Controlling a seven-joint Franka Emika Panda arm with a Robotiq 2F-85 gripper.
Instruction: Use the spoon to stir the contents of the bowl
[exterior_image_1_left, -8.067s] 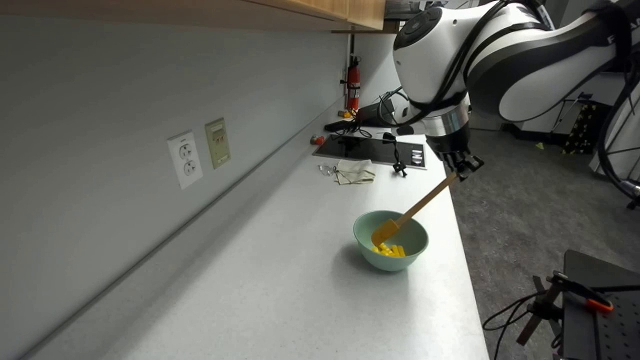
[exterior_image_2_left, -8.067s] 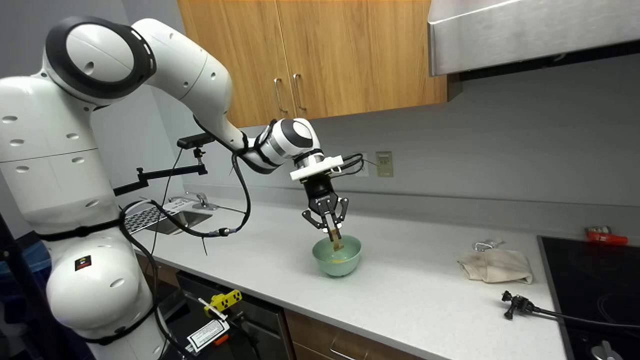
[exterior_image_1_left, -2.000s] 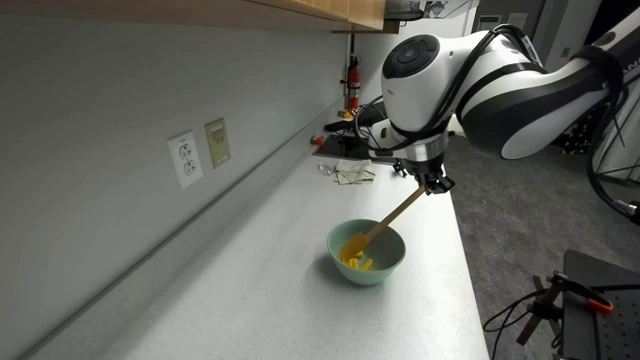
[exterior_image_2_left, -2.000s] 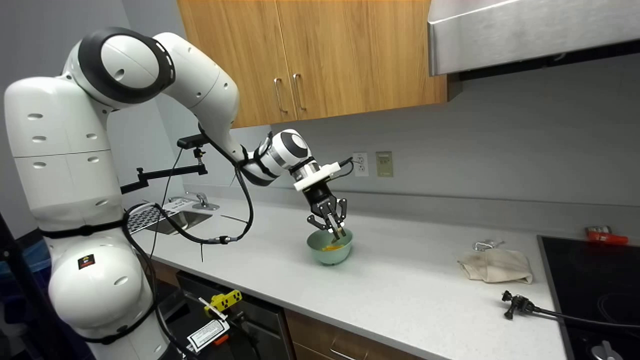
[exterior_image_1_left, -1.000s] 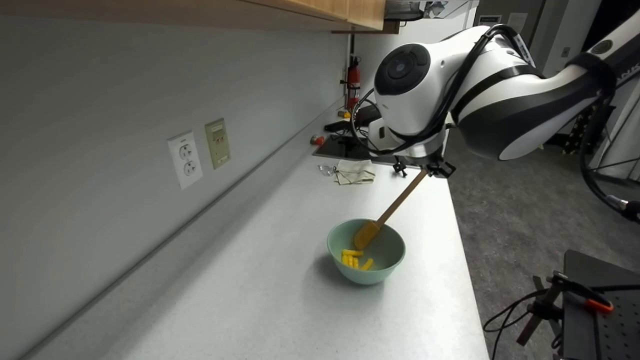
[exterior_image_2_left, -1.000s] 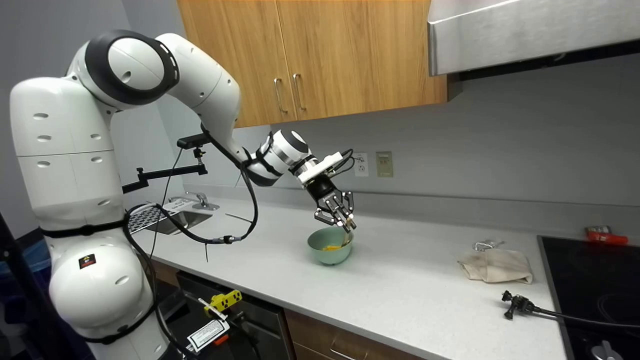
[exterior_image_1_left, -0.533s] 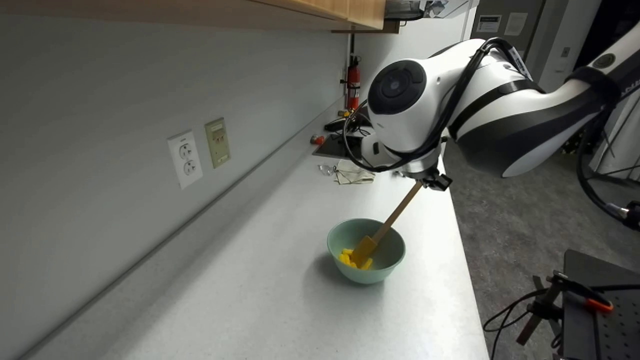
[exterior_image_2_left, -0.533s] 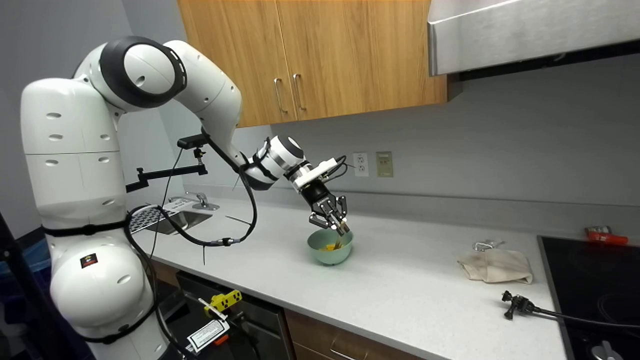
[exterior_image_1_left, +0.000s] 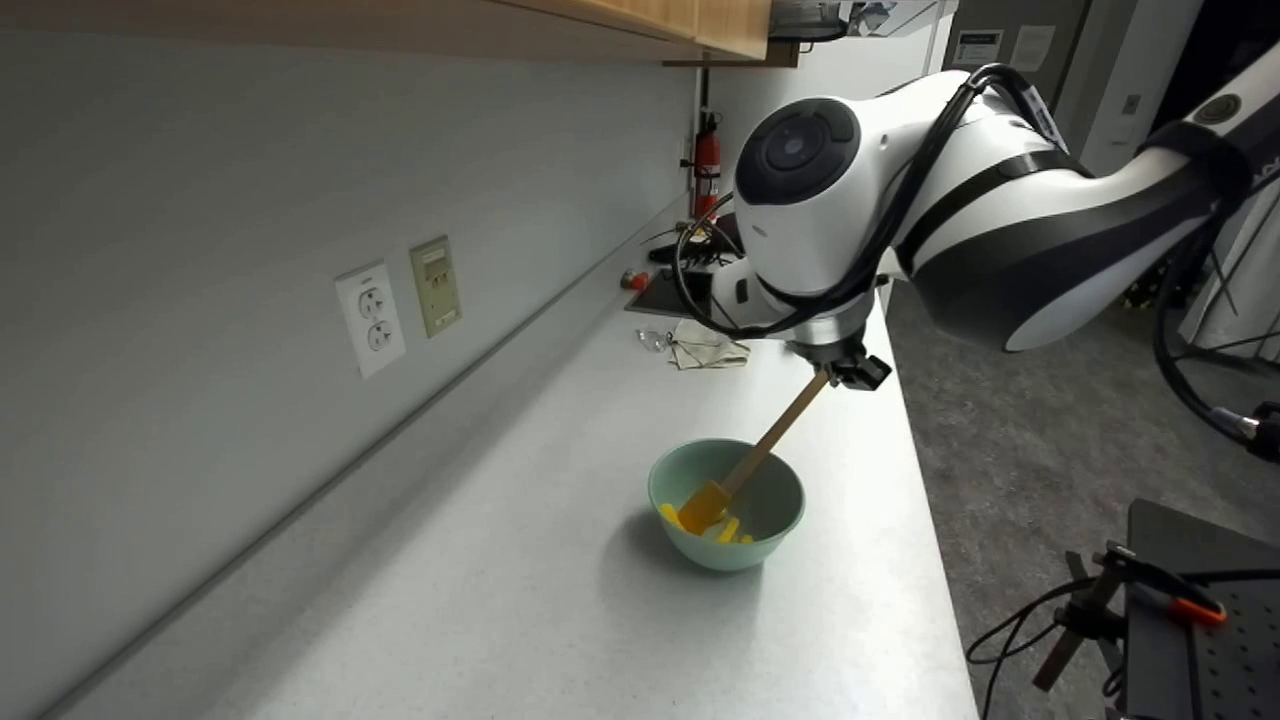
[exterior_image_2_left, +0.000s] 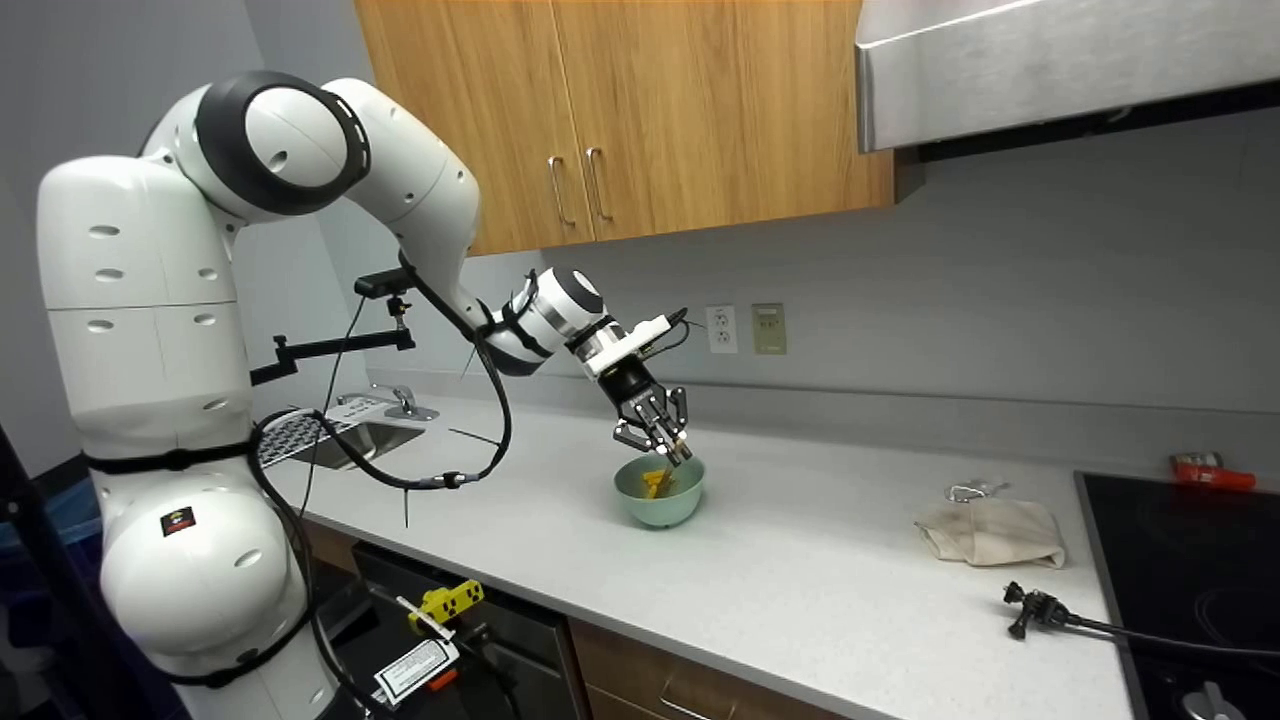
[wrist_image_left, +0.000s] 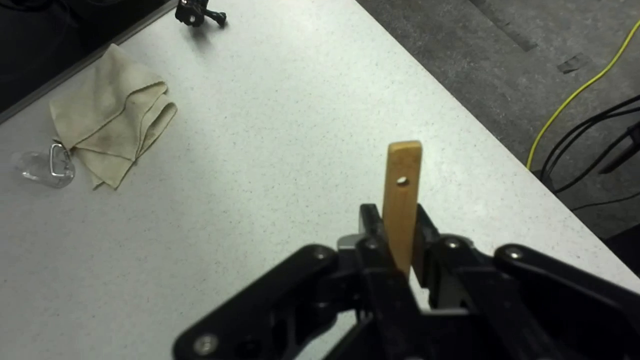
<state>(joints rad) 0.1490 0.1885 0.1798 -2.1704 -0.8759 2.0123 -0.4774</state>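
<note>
The bowl (exterior_image_1_left: 725, 555), pale mint-green, stands upright on the counter; it also shows in an exterior view (exterior_image_2_left: 660, 513). The contents (exterior_image_1_left: 730, 530), several small yellow pieces, lie on its bottom. The spoon (exterior_image_1_left: 775, 430) has a tan wooden handle and a yellow-orange, spatula-like head. It leans tilted into the bowl, its head down among the yellow pieces and hiding some. My gripper (exterior_image_1_left: 845, 374) is above the bowl's rim, shut on the upper handle. In the wrist view, the handle end (wrist_image_left: 401, 195) with its hole stands between both fingers (wrist_image_left: 397, 215). The bowl is out of the wrist view.
A folded beige cloth (exterior_image_2_left: 990, 532) and a clear item with a metal clip (wrist_image_left: 45, 167) lie near the black cooktop (exterior_image_2_left: 1180, 560). A black clamp mount (exterior_image_2_left: 1040, 608) lies near the cooktop. The wall (exterior_image_1_left: 250, 250) runs along the counter; wooden cabinets (exterior_image_2_left: 640, 110) hang above.
Over eight seconds the bowl has slid a little along the counter and the gripper has lowered. The spoon head has swept back and forth among the pieces, which lie more spread out. Grip unchanged.
</note>
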